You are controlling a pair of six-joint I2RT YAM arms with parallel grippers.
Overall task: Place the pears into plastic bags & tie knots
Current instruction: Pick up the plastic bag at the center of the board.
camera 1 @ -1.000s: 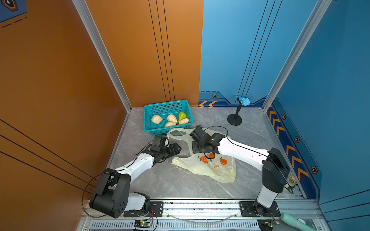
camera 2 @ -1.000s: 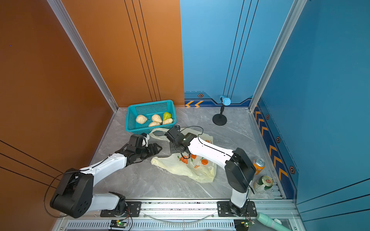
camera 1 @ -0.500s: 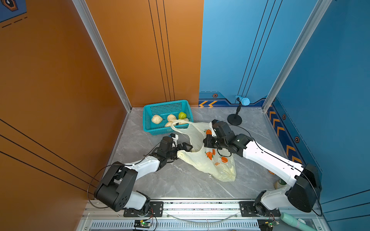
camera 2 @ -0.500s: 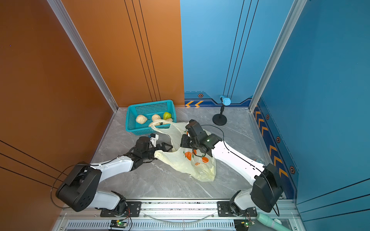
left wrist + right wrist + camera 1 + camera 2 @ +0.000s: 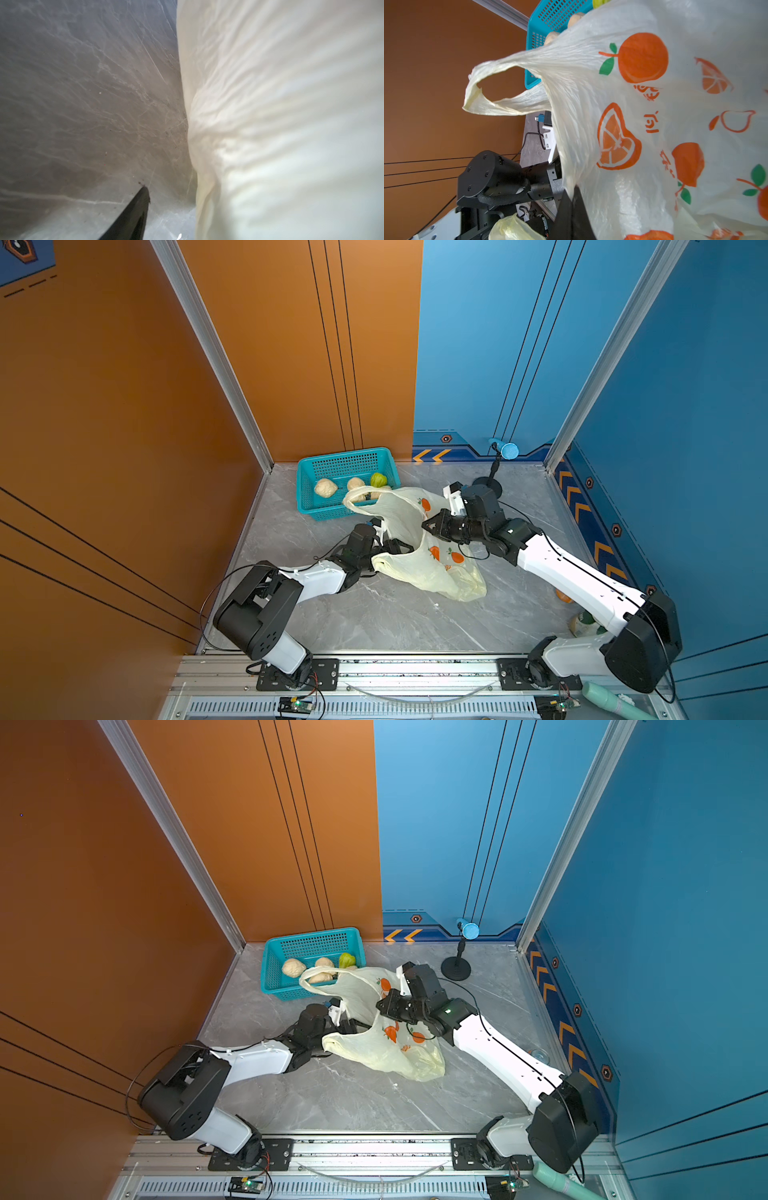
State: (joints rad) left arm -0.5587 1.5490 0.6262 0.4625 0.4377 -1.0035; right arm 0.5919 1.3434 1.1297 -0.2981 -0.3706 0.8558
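Observation:
Several pears lie in the teal basket (image 5: 345,452) (image 5: 309,934): cream ones (image 5: 325,487) (image 5: 293,967) and a green one (image 5: 378,480) (image 5: 347,960). The pale-yellow plastic bag (image 5: 419,568) (image 5: 374,1052) (image 5: 633,124) is held up beside the basket, one handle loop (image 5: 360,494) (image 5: 483,89) hanging over the basket's edge. My right gripper (image 5: 427,526) (image 5: 380,1006) (image 5: 572,195) is shut on the bag's upper rim. My left gripper (image 5: 398,547) (image 5: 353,1025) sits low at the bag's lower rim. One black finger (image 5: 135,214) shows clear of the bag (image 5: 280,124); the plastic hides the other. No knot shows.
A microphone stand (image 5: 494,485) (image 5: 456,969) stands at the back right. Bottles and cans (image 5: 582,622) sit by the right wall behind the right arm. The basket stands in the back left corner against the orange wall.
The bag lay flat a second ago; my right gripper has pulled its rim up and to the right, spreading it. My left gripper has moved in low against the bag's near edge.

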